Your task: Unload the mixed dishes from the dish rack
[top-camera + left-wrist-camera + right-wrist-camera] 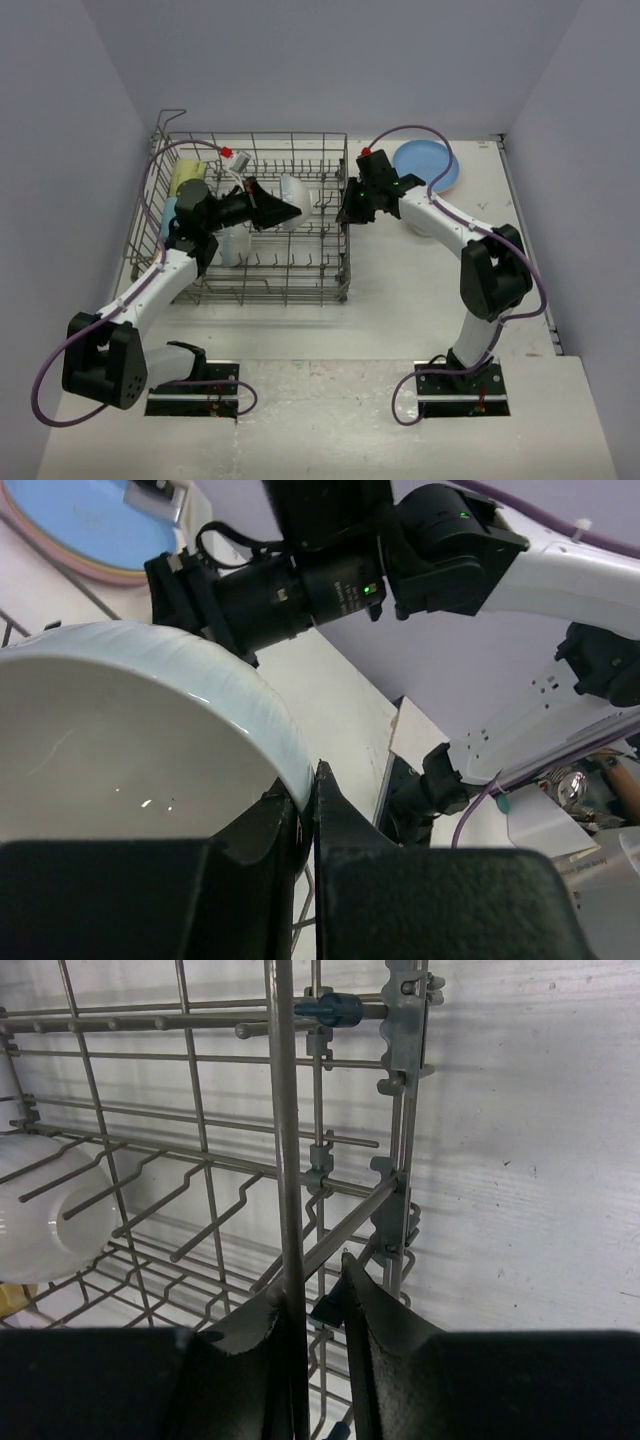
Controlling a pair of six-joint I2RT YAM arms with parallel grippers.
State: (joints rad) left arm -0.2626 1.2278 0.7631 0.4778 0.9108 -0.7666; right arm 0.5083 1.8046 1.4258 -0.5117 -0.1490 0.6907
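Bowl extraction underway by the look of it: the left pincer (308, 805) is clamped on the rim of a small glossy white round bowl (120, 750), one finger inside, one outside. The bowl is tipped on its side just ahead of the fingertips, held up above the big grey metal wire dish rack (250, 137). A rim grip makes sense, since the bowl looks too wide to grab across. The right pincer (318, 1290) straddles the top wire of the rack's side wall. The wire sits against one finger with a sliver of gap by the other, so can't tell if it's truly pinching; probably it's bracing the rack so it doesn't drag. Beyond that pincer, outside the rack, sits a round flat blue plate (425, 165), likely the drop-off spot
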